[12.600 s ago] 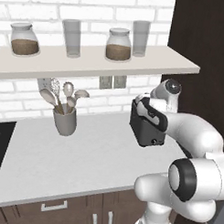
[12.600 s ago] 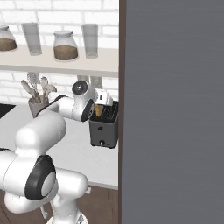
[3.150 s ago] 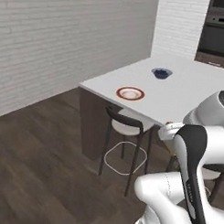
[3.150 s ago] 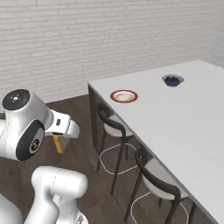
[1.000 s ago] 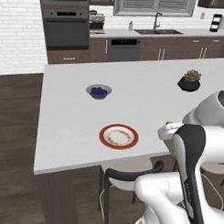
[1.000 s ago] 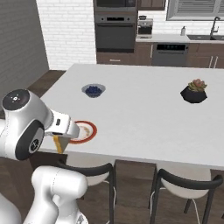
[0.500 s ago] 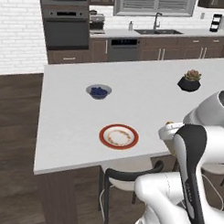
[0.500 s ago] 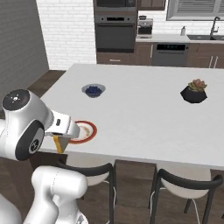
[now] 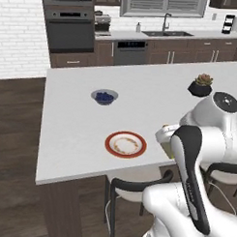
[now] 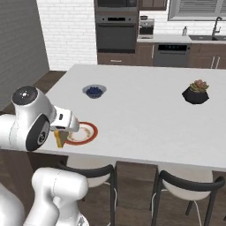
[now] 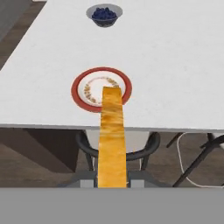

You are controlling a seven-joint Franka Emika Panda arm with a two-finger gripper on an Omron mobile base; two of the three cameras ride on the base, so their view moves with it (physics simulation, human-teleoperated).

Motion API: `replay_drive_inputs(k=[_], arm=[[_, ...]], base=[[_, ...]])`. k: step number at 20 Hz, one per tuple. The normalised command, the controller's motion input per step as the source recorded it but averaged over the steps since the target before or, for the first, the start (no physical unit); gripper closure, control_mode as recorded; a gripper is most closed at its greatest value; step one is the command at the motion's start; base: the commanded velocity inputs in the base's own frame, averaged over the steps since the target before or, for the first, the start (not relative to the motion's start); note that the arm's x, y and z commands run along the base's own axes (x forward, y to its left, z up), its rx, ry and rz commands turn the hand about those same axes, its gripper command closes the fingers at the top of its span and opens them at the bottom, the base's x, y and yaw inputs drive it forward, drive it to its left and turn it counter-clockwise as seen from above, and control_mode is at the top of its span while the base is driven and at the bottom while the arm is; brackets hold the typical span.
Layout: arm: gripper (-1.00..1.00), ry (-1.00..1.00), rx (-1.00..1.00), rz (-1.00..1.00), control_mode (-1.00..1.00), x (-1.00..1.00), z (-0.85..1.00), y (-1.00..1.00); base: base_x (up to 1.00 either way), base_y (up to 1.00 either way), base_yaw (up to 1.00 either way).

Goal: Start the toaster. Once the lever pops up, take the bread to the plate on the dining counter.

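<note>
The gripper (image 11: 112,178) clamps the bread (image 11: 112,135) edge-on; ahead of it, the red-rimmed plate (image 11: 78,83) sits on the dining counter (image 11: 175,65).

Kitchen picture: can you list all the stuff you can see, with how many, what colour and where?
dining counter: one, white, centre
plate: one, red rim, white middle, near front edge
bowl of berries: one, grey with blue berries, behind plate
potted plant: one, black pot, right on counter
stools: two, dark frames, under front edge
oven: one, dark, back wall
bread: one, golden, in end effector
end effector: one, white, shut on bread, before plate
</note>
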Motion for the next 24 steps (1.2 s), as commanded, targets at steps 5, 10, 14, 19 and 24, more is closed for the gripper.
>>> replay_drive_inputs(k=[5, 10, 14, 19, 24], arm=[[1.00, 0.01, 0.02, 0.20, -1.00, 0.99, -0.21, 0.32], [1.00, 0.00, 0.10, 0.20, -1.00, 0.77, -0.05, 0.24], [1.00, 0.00, 0.03, 0.16, -1.00, 0.55, 0.00, 0.36], [1.00, 0.00, 0.00, 0.03, -1.00, 0.30, 0.00, 0.23], [1.00, 0.00, 0.01, 0.00, -1.00, 0.35, -0.10, 0.25]], base=[[0.00, 0.00, 0.00], [0.00, 0.00, 0.00], [0.00, 0.00, 0.00], [0.00, 0.00, 0.00], [0.00, 0.00, 0.00]])
